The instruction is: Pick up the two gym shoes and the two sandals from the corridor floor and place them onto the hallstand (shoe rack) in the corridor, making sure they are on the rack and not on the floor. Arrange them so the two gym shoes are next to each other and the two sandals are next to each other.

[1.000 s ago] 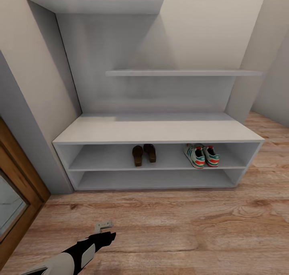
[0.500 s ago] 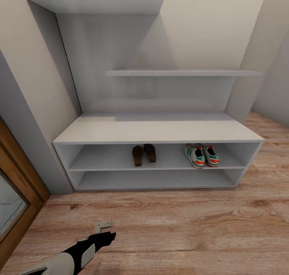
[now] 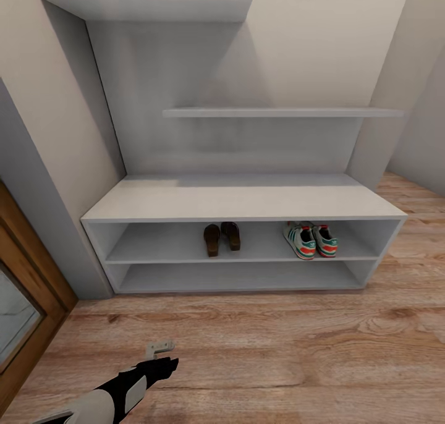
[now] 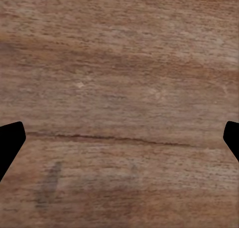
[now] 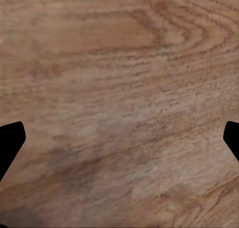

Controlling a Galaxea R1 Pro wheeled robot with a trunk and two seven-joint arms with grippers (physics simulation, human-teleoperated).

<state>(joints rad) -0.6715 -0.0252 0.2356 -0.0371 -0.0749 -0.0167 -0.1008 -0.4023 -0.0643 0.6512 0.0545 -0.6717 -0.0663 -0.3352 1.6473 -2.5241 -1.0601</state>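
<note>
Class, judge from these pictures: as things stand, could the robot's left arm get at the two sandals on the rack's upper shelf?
Probably not without moving. Nothing blocks the two sandals in the hallstand, but the left gripper hangs low over the corridor floor, well short of them, jaws open and empty.

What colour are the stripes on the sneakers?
Teal-green, with red-orange accents; the sneakers show best in the head view.

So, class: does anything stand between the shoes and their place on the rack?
Nothing visible does. The gym shoes and the sandals already sit paired on the hallstand upper open shelf, off the corridor floor. The left gripper hangs over bare planks.
</note>
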